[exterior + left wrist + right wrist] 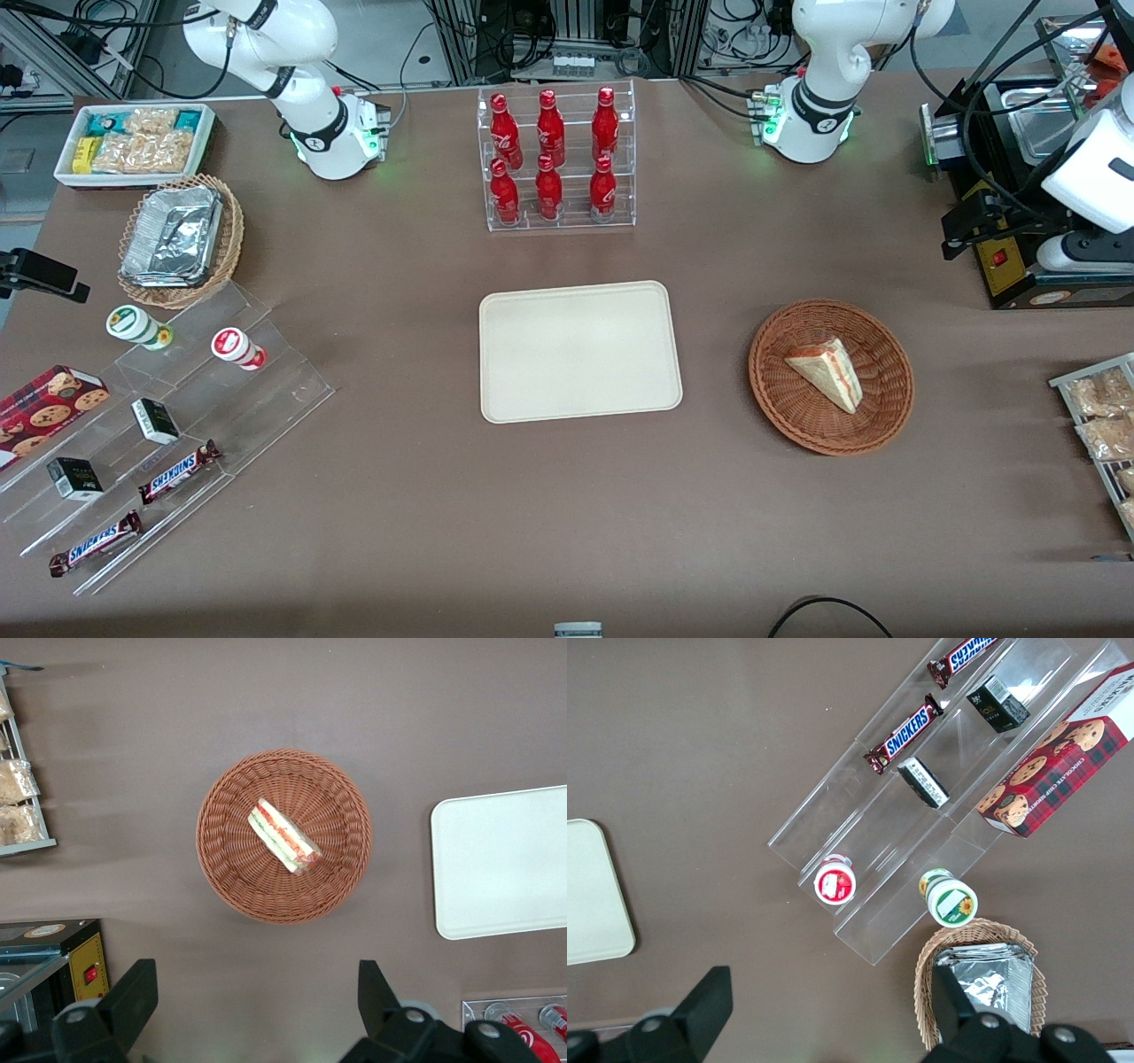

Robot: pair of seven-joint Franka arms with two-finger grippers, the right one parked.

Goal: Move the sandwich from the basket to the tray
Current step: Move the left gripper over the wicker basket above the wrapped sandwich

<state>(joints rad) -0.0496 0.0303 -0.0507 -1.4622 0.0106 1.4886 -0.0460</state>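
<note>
One sandwich [284, 835] lies in the basket [221, 877], tray [580, 351] at its nine o'clock; my gripper [257, 997] hovers above, fingers spread wide.

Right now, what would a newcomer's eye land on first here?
Probably the sandwich, lying in the reddish-brown basket toward the working arm's end, beside the bare cream tray at mid-table. Next, the rack of red bottles, farther from the front camera than the tray. The gripper hovers open above the table near the basket.
</note>
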